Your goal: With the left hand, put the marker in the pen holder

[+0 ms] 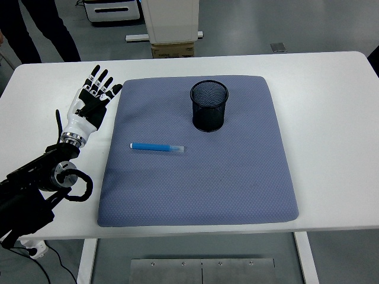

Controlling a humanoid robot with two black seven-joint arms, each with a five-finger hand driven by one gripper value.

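The left hand (90, 105), fingers spread and holding nothing, hovers over the white surface (331, 89) beside the blue mat (237, 177), while the marker (157, 147) lies to its right and nearer, long axis left-to-right, short of the pen holder (208, 105).

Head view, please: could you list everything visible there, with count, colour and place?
marker: one, blue with a clear cap, lying flat on the mat, left of centre
pen holder: one, black mesh, upright on the mat's far part
mat: one, grey-blue, covering the table's middle
table: one, white
cardboard box: one, brown, on the floor beyond the table
person's legs: dark trousers, top left behind the table
left hand: one, black and white, fingers spread, over the table left of the mat, holding nothing
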